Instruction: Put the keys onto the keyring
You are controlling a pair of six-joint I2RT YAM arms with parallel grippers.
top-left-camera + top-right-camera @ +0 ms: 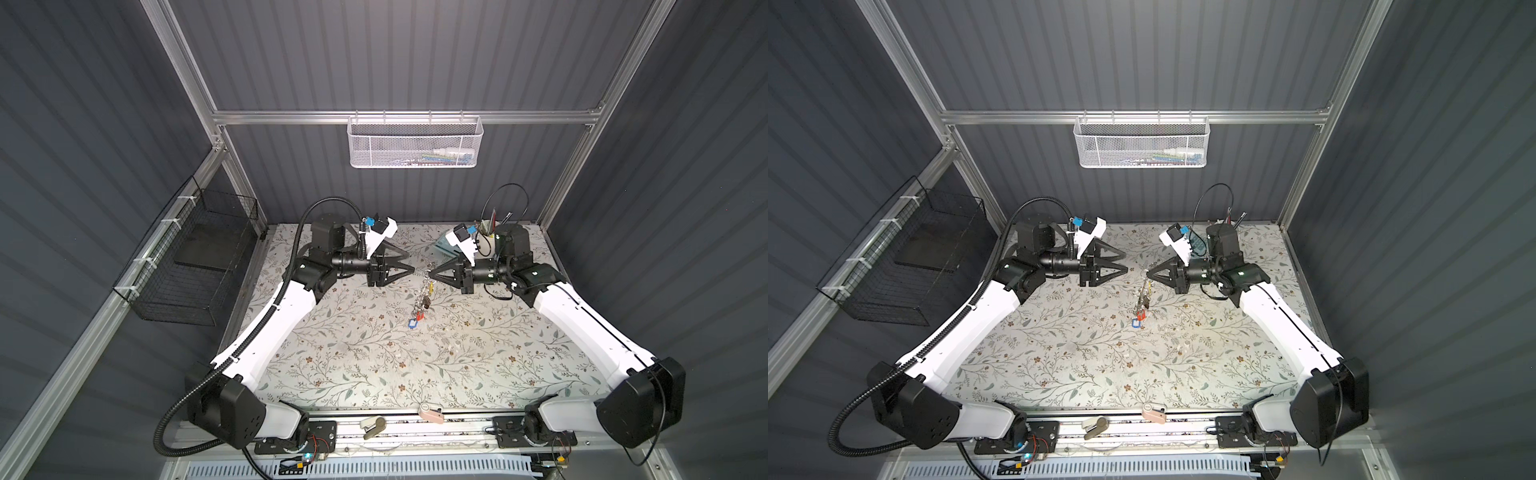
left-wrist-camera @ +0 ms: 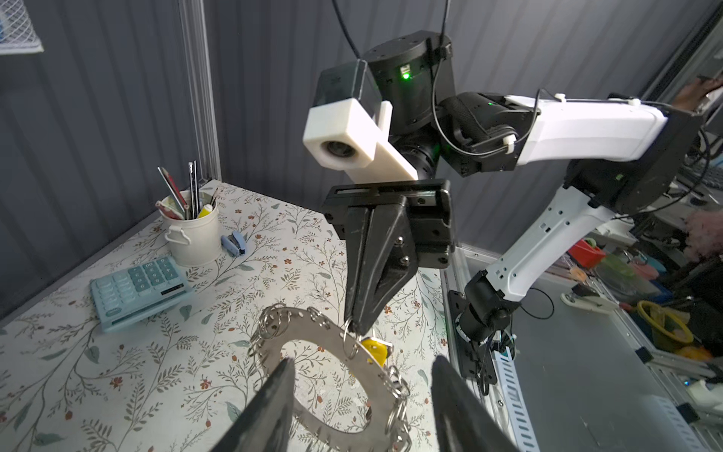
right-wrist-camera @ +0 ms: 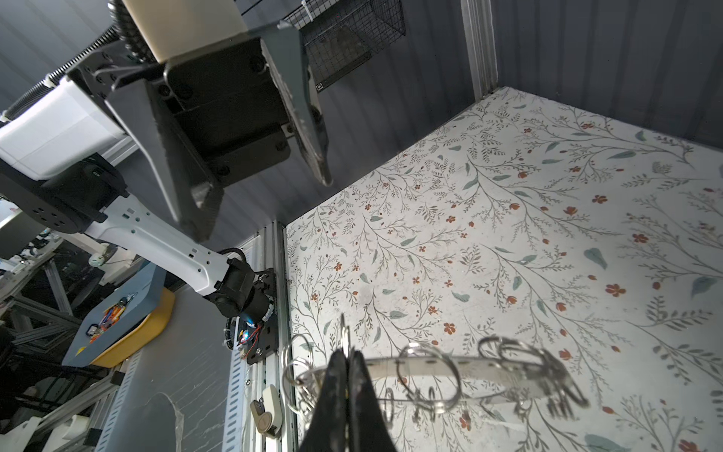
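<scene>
The keyring (image 1: 424, 291) (image 1: 1144, 291), a flat grey metal ring edged with wire loops, hangs edge-on above the flowered table. My right gripper (image 1: 432, 274) (image 3: 346, 352) is shut on one wire loop at its top. Keys hang from it: a yellow-tagged key (image 2: 373, 348) near the top, and red-tagged (image 1: 419, 318) and blue-tagged (image 1: 412, 325) keys at the bottom. My left gripper (image 1: 412, 262) (image 2: 364, 359) stands open just left of the ring and holds nothing. In the left wrist view the keyring (image 2: 321, 332) lies between and beyond its fingers.
A white cup of pens (image 2: 193, 235), a pale blue calculator (image 2: 141, 285) and a small blue stapler (image 2: 234, 243) sit at the back right. A pink object (image 1: 430, 411) and a stapler (image 1: 374, 426) lie on the front rail. A black wire basket (image 1: 187, 266) hangs on the left.
</scene>
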